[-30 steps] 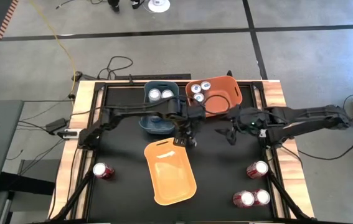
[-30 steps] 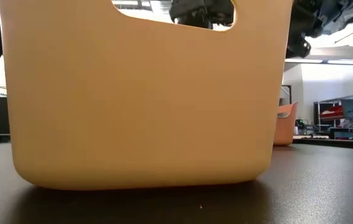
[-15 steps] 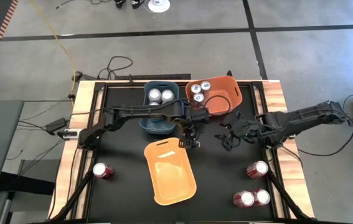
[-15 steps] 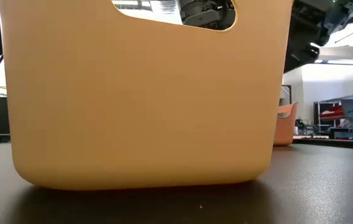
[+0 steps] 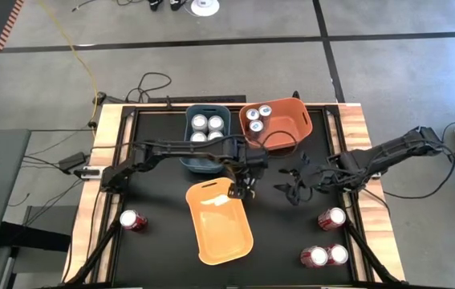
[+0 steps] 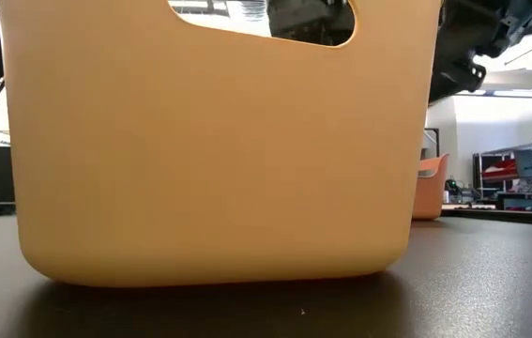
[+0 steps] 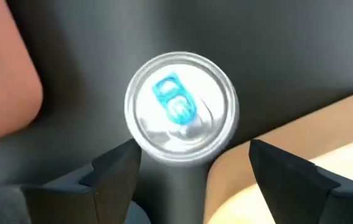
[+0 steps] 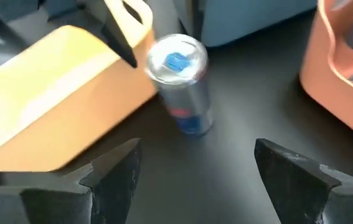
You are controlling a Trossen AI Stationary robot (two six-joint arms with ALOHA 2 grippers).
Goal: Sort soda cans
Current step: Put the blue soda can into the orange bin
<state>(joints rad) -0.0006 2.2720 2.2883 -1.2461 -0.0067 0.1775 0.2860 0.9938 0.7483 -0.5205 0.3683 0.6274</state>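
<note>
- Red soda can (image 5: 132,220): upright on the black table (image 5: 163,233), near its left edge, well apart from the bins.
- Blue bin (image 5: 208,160): at the table's far side; silver can tops (image 5: 207,123) show inside it.
- Left gripper (image 5: 243,189): above the far right corner of the yellow bin (image 5: 221,229). Fingers (image 7: 111,171) stand apart. A silver-topped can with a blue tab (image 7: 181,111) stands upright between and beyond them; no finger touches it in the left wrist view.
- Orange bin (image 5: 287,124): just right of the blue bin; can tops (image 5: 255,119) show at its left end.
- Right gripper (image 5: 290,186): low over the table, right of the left gripper, pointing at the same can (image 8: 182,81). Fingers (image 8: 111,177) stand apart, holding nothing.
- Three red cans: one (image 5: 331,217) near the right edge, two (image 5: 324,256) side by side at the near right corner.
</note>
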